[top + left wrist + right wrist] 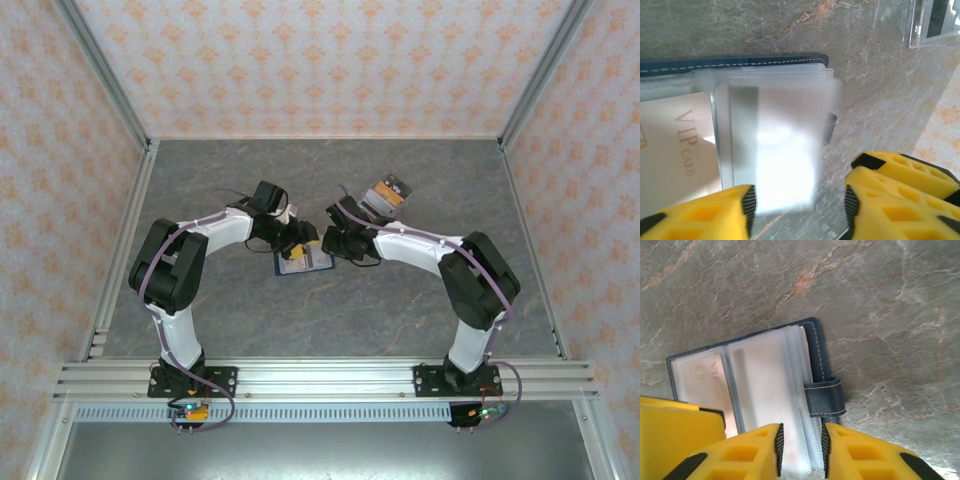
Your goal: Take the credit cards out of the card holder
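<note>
I'm working in a robotics lab test cell. Bare aluminium frame posts (100,60) box in patterned wall panels (320,60). My left arm (175,275) and right arm (480,280) are bolted to slotted aluminium rails (320,378) at the edge of a grey marbled tabletop (400,310).

Near the middle of a grey marbled table (420,300), an open card holder (305,264), dark blue at the rim, pale and orange inside, lying flat. Over its far edge, the left gripper (298,240) with yellow fingers, reaching in from the left; beside its right corner, the right gripper (337,243), reaching in from the right. Both grippers open, the right one partly; how far the left one is, too small to read. Behind the right wrist, a clear plastic case, apart from the card holder. All round, patterned peach walls (300,60) and an aluminium frame (320,375).
</note>
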Action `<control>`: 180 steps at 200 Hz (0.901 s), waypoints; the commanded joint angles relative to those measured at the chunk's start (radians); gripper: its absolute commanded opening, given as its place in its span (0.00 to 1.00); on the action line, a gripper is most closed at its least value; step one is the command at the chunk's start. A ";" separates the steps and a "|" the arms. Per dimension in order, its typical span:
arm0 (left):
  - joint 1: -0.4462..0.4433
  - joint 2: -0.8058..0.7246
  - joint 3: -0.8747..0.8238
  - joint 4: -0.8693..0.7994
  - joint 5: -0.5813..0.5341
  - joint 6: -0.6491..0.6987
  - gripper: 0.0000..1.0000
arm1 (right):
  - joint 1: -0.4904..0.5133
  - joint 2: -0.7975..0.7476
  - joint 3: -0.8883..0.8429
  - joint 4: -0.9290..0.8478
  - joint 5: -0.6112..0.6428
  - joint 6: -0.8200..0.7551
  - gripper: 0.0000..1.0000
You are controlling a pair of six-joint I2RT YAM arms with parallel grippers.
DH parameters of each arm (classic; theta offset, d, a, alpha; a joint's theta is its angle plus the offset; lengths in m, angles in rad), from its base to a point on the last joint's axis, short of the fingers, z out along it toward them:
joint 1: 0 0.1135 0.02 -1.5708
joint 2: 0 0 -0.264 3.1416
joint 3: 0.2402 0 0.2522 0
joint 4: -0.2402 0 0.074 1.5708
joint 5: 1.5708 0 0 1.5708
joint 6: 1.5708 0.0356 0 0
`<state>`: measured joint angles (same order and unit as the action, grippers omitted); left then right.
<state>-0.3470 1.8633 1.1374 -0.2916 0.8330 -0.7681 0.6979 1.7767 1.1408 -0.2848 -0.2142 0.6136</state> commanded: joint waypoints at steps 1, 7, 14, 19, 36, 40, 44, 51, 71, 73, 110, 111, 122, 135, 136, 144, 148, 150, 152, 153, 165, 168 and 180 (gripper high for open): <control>-0.006 -0.047 0.022 -0.015 -0.015 -0.004 0.61 | -0.001 -0.064 0.000 -0.024 0.077 0.002 0.29; -0.003 -0.053 0.020 -0.018 -0.025 -0.003 0.63 | -0.001 -0.065 0.000 -0.025 0.077 0.001 0.29; 0.000 -0.057 0.017 -0.021 -0.033 -0.005 0.63 | -0.001 -0.063 0.000 -0.022 0.074 -0.002 0.29; 0.002 -0.059 0.015 -0.029 -0.044 -0.004 0.63 | -0.001 -0.061 0.000 -0.019 0.063 -0.005 0.29; 0.005 -0.057 0.015 -0.065 -0.089 0.009 0.56 | 0.000 -0.035 0.016 -0.013 0.011 -0.021 0.27; 0.005 -0.055 0.014 -0.073 -0.098 0.010 0.53 | 0.000 -0.025 0.022 -0.013 -0.010 -0.026 0.26; 0.006 -0.052 0.013 -0.077 -0.106 0.011 0.51 | 0.002 -0.015 0.032 -0.015 -0.026 -0.031 0.25; 0.007 -0.049 0.010 -0.087 -0.121 0.014 0.47 | 0.005 0.003 0.047 -0.022 -0.049 -0.038 0.24; 0.006 -0.035 0.009 -0.103 -0.141 0.019 0.40 | 0.014 0.060 0.089 -0.041 -0.085 -0.049 0.21; 0.006 -0.033 0.009 -0.103 -0.141 0.019 0.40 | 0.014 0.062 0.091 -0.041 -0.086 -0.049 0.21; 0.007 -0.019 0.010 -0.144 -0.179 0.040 0.36 | 0.014 0.120 0.132 -0.073 -0.101 -0.050 0.20; 0.008 -0.019 0.010 -0.147 -0.181 0.040 0.36 | 0.014 0.121 0.132 -0.072 -0.103 -0.051 0.20; 0.010 -0.018 0.010 -0.162 -0.199 0.047 0.34 | 0.014 0.131 0.137 -0.063 -0.129 -0.054 0.20; 0.015 -0.024 0.005 -0.173 -0.210 0.053 0.32 | 0.014 0.138 0.135 -0.035 -0.177 -0.054 0.20; 0.016 -0.026 0.003 -0.173 -0.211 0.053 0.32 | 0.015 0.139 0.134 -0.032 -0.182 -0.054 0.20; 0.022 -0.036 -0.004 -0.172 -0.216 0.053 0.30 | 0.014 0.140 0.128 -0.004 -0.211 -0.051 0.20; 0.025 -0.042 -0.009 -0.172 -0.220 0.054 0.30 | 0.014 0.141 0.126 0.008 -0.228 -0.051 0.20; 0.026 -0.045 -0.012 -0.172 -0.221 0.053 0.29 | 0.014 0.142 0.125 0.012 -0.234 -0.051 0.20; 0.027 -0.049 -0.013 -0.172 -0.223 0.054 0.29 | 0.014 0.143 0.125 0.018 -0.241 -0.049 0.20; 0.028 -0.049 -0.014 -0.172 -0.224 0.054 0.29 | 0.014 0.143 0.125 0.019 -0.244 -0.048 0.20; 0.037 -0.070 -0.026 -0.176 -0.236 0.056 0.28 | 0.014 0.159 0.131 0.037 -0.273 -0.047 0.20; 0.039 -0.074 -0.028 -0.176 -0.236 0.056 0.28 | 0.014 0.163 0.136 0.039 -0.277 -0.048 0.20; 0.046 -0.089 -0.040 -0.177 -0.242 0.061 0.27 | 0.015 0.181 0.146 0.047 -0.298 -0.042 0.20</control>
<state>-0.3195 1.8404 1.1271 -0.4255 0.6411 -0.7319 0.7063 1.9148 1.2499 -0.2859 -0.4347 0.5747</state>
